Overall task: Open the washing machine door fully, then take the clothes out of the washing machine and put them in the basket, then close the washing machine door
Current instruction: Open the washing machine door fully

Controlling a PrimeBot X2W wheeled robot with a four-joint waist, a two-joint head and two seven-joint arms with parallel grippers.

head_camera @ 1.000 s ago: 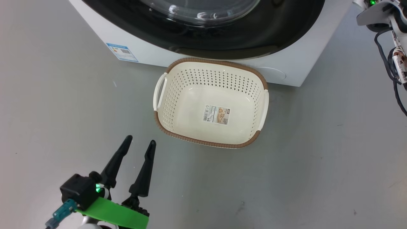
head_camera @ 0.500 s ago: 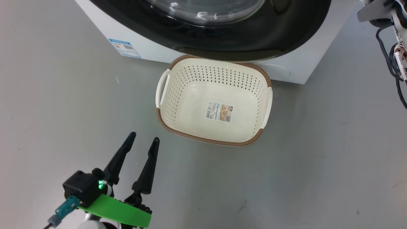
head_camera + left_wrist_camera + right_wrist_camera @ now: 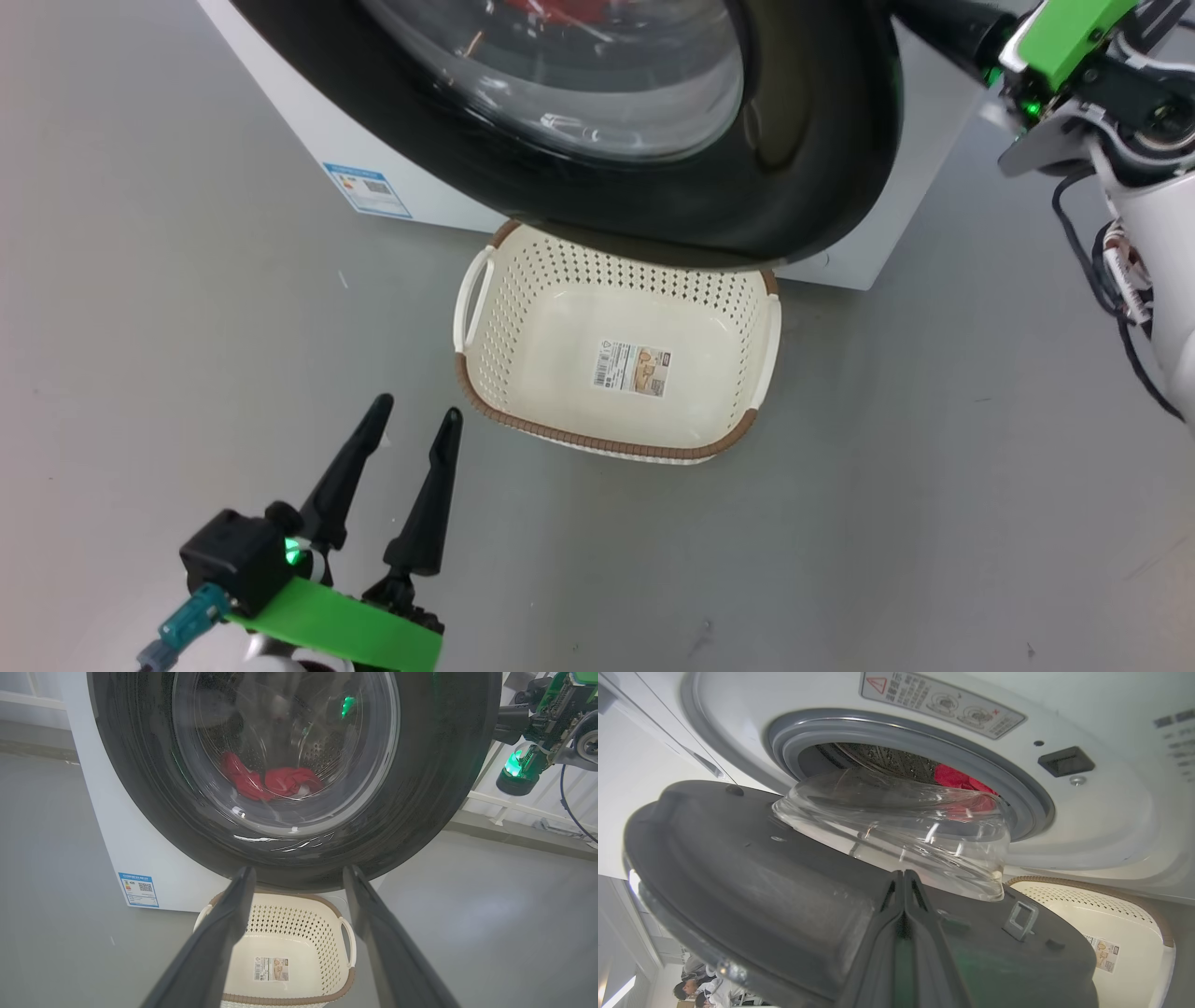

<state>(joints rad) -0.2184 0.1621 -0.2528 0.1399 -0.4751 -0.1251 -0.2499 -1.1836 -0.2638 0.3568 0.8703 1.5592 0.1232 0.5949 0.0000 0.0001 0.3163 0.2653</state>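
The washing machine door (image 3: 812, 140) stands partly swung out from the white washing machine (image 3: 308, 121), and its black rim overhangs the far edge of the basket (image 3: 485, 373). My right gripper (image 3: 903, 879) is shut with nothing between its fingers, which lie against the door's grey inner face (image 3: 752, 872) beside the glass bowl (image 3: 896, 826). In the head view the right gripper (image 3: 952, 33) reaches behind the door's right edge. Red clothes (image 3: 959, 778) lie in the drum and show through the glass as clothes (image 3: 280, 781). My left gripper (image 3: 414, 413) hovers open over the floor, left of the basket.
The basket (image 3: 285, 933) sits on the grey floor right under the door (image 3: 434, 788), holding just a paper label (image 3: 633, 367). A blue label (image 3: 366, 189) marks the machine's front. My right arm's cables (image 3: 1120, 280) hang at the right. People (image 3: 703, 991) are far off.
The door has swung outward from flat against the machine and now covers the basket's far rim. My right arm has come further into the head view. The head camera has shifted slightly.
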